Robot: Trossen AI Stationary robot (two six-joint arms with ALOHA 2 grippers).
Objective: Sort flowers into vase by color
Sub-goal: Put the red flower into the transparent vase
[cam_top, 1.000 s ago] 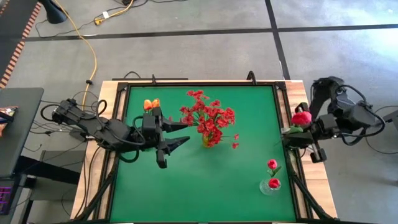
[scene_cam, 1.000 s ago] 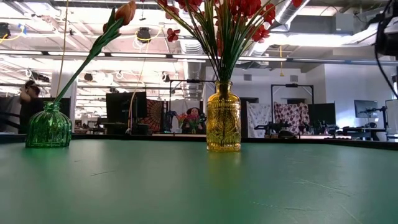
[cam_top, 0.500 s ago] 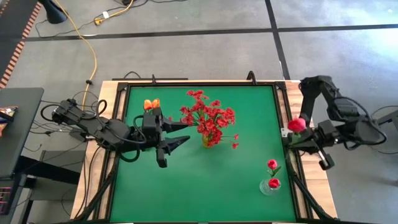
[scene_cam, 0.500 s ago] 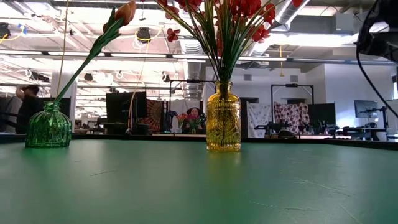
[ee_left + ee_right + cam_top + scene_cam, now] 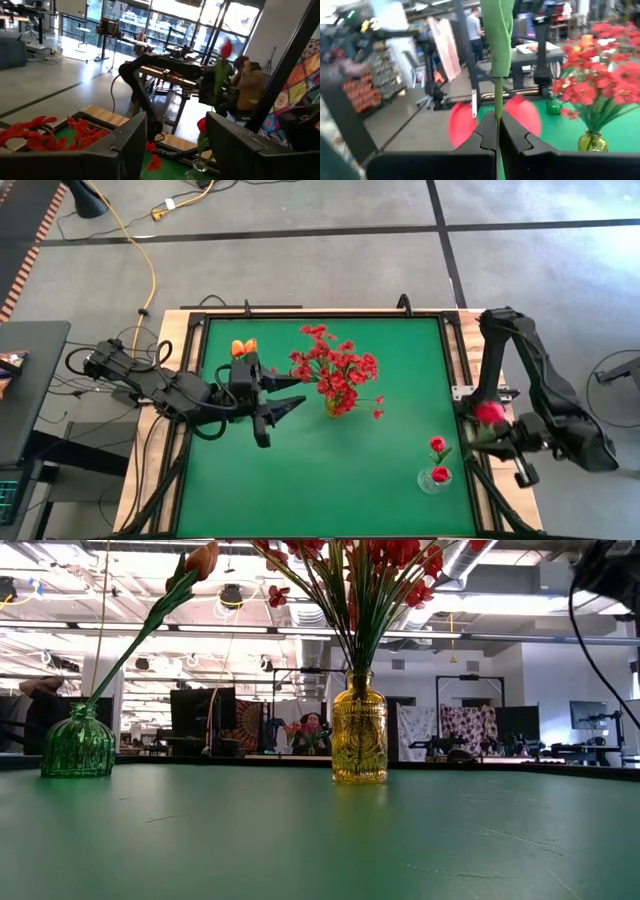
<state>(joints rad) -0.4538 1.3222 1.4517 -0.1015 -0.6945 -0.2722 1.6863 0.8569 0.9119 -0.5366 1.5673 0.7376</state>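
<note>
My right gripper is shut on a red-pink tulip bud on a green stem, just off the table's right edge and near the clear vase. That vase holds two red-pink buds. My left gripper is open and empty over the table's left half, beside the yellow vase of small red blossoms. The orange tulips stand in the green vase at the far left. My right gripper pinches the flower's thin green stem between its two fingers, below the long leaf. The fingers come about level from the table's right side and lie across the stem. The flower stands upright, its bud above the gripper, lifted clear of the table.
The green mat has a raised dark frame around it. The yellow vase stands mid-table and the green vase toward the far left. People and furniture show in the room beyond the table.
My right gripper has carried the red-pink flower toward the table's near edge, along the right edge, and now sits close to the clear vase. It stays shut on the stem, and the flower stays clear of the table.
</note>
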